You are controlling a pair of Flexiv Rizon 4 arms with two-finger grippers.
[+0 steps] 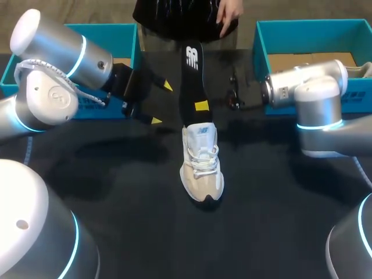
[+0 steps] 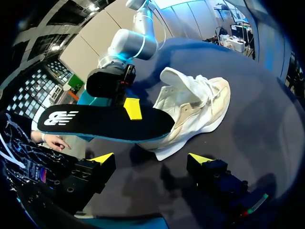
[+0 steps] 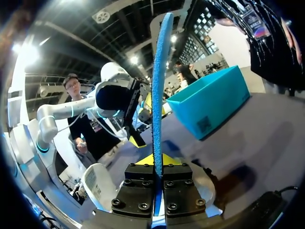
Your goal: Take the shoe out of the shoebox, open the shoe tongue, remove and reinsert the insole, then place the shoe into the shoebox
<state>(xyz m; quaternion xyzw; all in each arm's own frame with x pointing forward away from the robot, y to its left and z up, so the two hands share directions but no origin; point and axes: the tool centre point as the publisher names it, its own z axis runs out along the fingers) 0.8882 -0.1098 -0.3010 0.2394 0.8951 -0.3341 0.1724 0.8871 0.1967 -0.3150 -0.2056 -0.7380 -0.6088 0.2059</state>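
Observation:
A white and beige shoe (image 1: 201, 165) stands on the dark table at the middle, toe toward me, tongue pulled open. My right gripper (image 1: 201, 106) is shut on a black insole (image 1: 192, 75) with a blue underside. The insole is held above the table, its near end at the shoe's opening. In the right wrist view the insole (image 3: 157, 90) stands edge-on between the closed fingers of that gripper (image 3: 158, 160). My left gripper (image 1: 161, 103) hangs open just left of the insole, holding nothing. From the left wrist, the insole (image 2: 100, 121) and shoe (image 2: 198, 107) lie ahead of the open left gripper (image 2: 151, 158).
Two teal shoeboxes stand at the table's far side, one at the back left (image 1: 129, 40) behind my left arm, one at the back right (image 1: 314, 32) behind my right arm. Bare dark tabletop (image 1: 192, 238) stretches in front of the shoe.

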